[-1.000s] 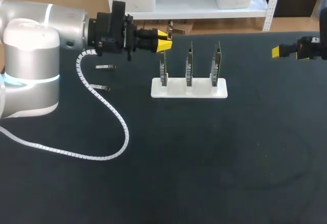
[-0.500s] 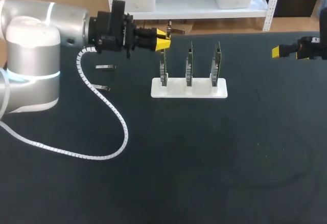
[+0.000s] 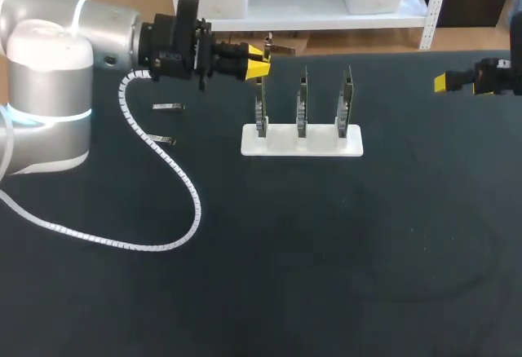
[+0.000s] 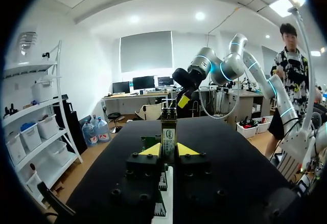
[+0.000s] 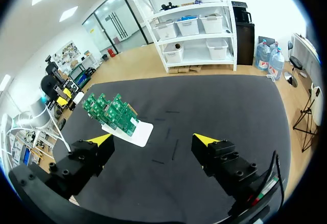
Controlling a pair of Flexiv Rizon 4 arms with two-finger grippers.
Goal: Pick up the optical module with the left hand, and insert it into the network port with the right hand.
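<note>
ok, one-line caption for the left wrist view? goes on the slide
Left arm's yellow-tipped fingers clamp the optical module above the white stand of green boards.

Matt black table top (image 3: pixel 342 259), smooth white plastic stand (image 3: pixel 281 142), and there's the optical module (image 4: pixel 167 132), dull metal sheen.

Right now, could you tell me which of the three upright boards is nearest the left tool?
The leftmost board; the left tool is by its top, the middle board and rightmost board stand farther off.
</note>
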